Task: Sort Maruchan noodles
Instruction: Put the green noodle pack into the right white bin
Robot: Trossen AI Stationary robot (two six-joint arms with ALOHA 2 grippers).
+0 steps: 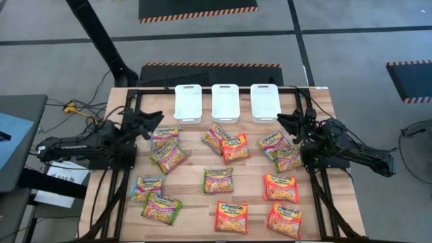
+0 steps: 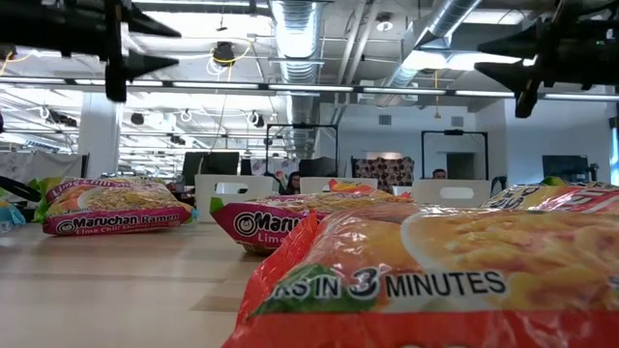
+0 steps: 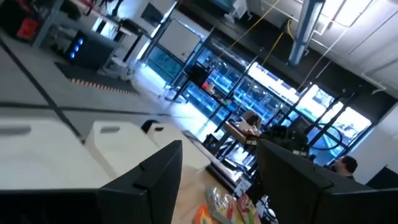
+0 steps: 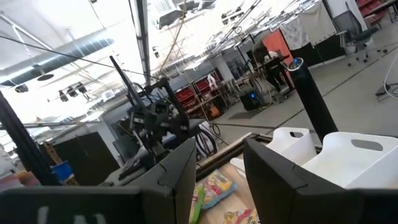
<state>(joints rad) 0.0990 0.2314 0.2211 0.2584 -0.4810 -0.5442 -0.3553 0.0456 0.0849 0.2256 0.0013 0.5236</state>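
Left arm: stretched in from the left edge of the surface (image 1: 196, 202), held high and pointing inward toward the trays.
Left gripper (image 1: 154, 123): raised clear of the wood, high above the upper-left packets; jaws part open, nothing between them.
Left wrist view: the two dark fingers (image 3: 149, 180) stood apart, tilted up, with white tray ends and the room beyond showing in the gap.
Right arm: reached in from the right edge, a mirror of the left, angled toward the middle.
Right gripper (image 1: 287, 122): up in the air beside the right tray (image 1: 265, 102); jaws parted and empty.
Right wrist view: fingers (image 4: 273, 180) apart, a packet on the wood below the gap, not touched.
Low view: both grippers hung high, well off the surface, one at each top corner.
Noodles (image 1: 226, 145): about a dozen packets lay flat, scattered over the wood between the arms; green-yellow and pale ones at left and centre, orange-red ones mostly at lower right (image 1: 281, 187).
Trays: three white ones in a row along the far edge, left (image 1: 187, 102), middle (image 1: 225, 102) and right, no packet in any.
Sorting: not begun, every packet out on the surface.
Room: a person (image 2: 439, 174) showed far behind.
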